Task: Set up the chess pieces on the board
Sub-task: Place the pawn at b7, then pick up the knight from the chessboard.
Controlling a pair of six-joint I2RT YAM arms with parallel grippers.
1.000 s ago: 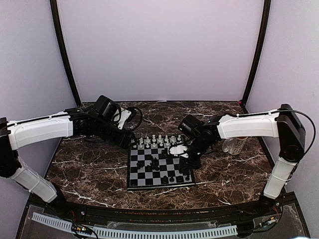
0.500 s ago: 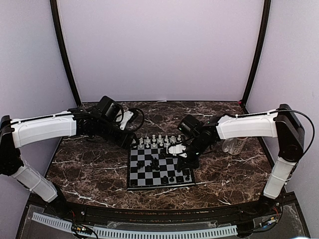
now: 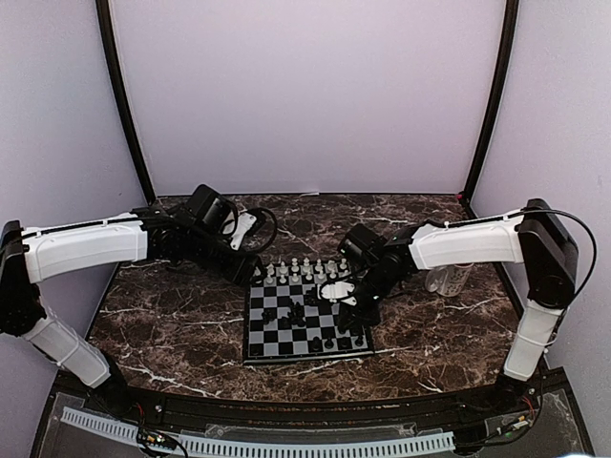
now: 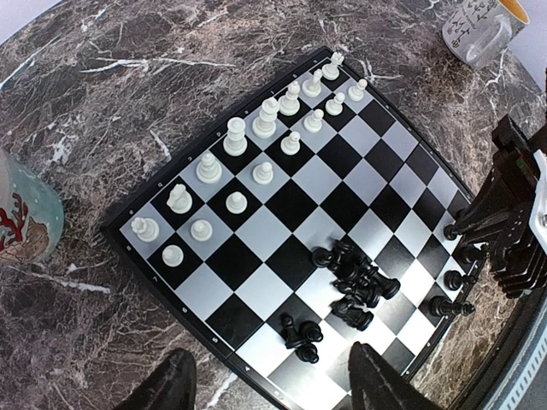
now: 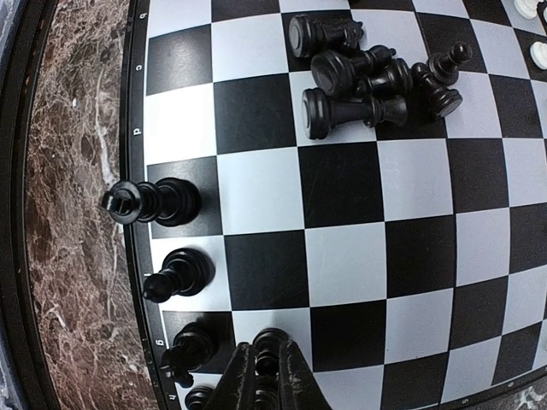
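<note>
**Fig.** Chess set-up, both arms at the board (image 4: 291,207).

**(a)** R pincer (image 5: 266,380) is pointing down at the squares next to the rim. Its fingers are sitting nearly together, nipping a small blk piece (image 5: 267,350) that is standing on a light square right under the tips. Just left of this pincer, in its wrist view, a blk row (image 5: 154,202) of several pieces is standing along the rim, the nearest ones just beside the fingers. Well ahead of the pincer, mid-board, a heap (image 5: 367,77) of blk pieces is lying toppled, the pieces touching one another.

**(b)** L pincer (image 4: 272,386) is hovering above the board's near rim w/ fingers wide apart, gripping nothing. Ahead of it & to the left, wht pieces (image 4: 256,145) are standing in two rows along one side of the board. The heap is lying just ahead & to the right, between the two pincers. The R pincer is showing at the right edge of this view, on the opp. side of the board.

**(c)** Off-board, on the bench (image 4: 102,77): a cup (image 4: 21,213) is sitting left of the L pincer, and a mug (image 4: 479,30) far ahead-right, beyond the R pincer. Neither is touching the board.
</note>
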